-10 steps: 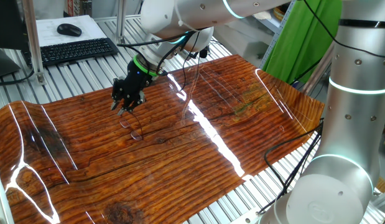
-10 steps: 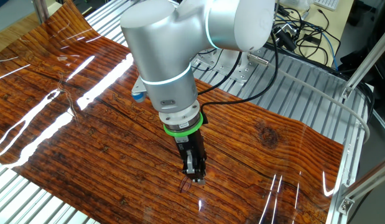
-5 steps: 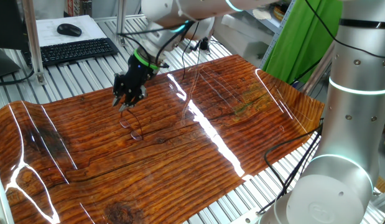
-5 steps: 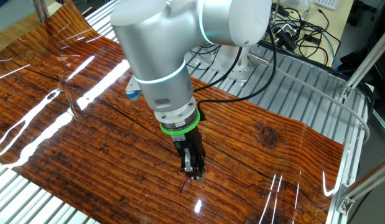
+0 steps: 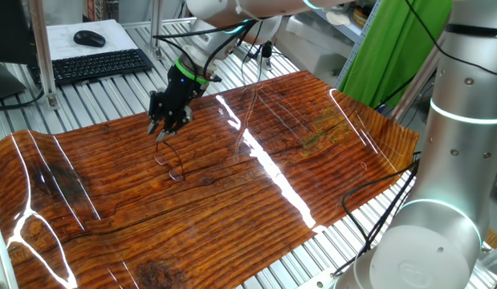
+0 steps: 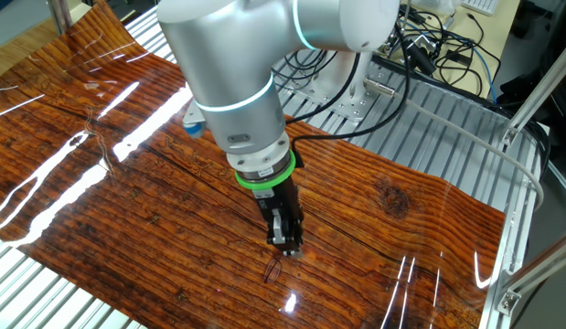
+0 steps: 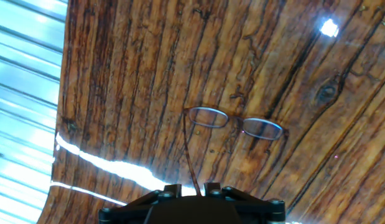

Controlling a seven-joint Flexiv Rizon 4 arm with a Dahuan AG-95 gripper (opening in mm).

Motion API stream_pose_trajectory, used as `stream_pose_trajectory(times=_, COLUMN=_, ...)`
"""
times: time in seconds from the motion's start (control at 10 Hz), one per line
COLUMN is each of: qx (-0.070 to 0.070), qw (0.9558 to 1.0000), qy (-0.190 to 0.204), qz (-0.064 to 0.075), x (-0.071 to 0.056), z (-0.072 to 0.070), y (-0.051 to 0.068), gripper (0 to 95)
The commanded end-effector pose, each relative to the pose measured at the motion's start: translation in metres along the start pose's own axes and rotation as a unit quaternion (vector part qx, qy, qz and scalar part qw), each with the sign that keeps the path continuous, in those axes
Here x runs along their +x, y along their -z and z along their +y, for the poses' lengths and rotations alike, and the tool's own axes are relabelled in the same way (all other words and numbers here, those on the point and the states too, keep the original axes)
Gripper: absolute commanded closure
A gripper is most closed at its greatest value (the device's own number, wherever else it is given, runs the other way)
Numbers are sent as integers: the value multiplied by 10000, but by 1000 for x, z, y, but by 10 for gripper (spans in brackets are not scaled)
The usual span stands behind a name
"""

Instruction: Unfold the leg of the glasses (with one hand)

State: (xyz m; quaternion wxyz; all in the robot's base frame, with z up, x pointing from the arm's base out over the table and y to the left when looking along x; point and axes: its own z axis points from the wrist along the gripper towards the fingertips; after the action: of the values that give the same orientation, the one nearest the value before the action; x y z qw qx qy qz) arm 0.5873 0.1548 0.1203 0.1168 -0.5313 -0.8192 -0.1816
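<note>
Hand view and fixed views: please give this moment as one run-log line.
gripper: nearly closed, holding leg | leg: swung out from frame | glasses: lying on wood-grain mat | stage: unfolding

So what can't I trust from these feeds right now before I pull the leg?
- Tool tips, hand view: in sight near the bottom edge; how firmly they pinch the leg cannot be told.
- Glasses, one fixed view: too small and thin to see a second leg.
- Glasses, the other fixed view: only a faint dark trace below the tool.
</note>
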Motion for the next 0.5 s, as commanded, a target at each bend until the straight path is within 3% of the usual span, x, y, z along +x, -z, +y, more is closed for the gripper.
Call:
stream_pose_trajectory(times=0.1, qx=79, qw=9999, qy=41, qz=-58, x=1, z=-2, y=6, gripper=760)
stream_pose_trajectory(times=0.3, qx=185, qw=9996, qy=180, qz=-118, x=1, z=-3, y=12, gripper=760)
stream_pose_trajectory(times=0.4, qx=227, qw=9992, qy=246, qz=-200, x=1, z=-3, y=13, gripper=760)
stream_pose_trajectory(times=0.5, qx=378, qw=9977, qy=458, qz=-339, x=-1, z=-1, y=16, gripper=760)
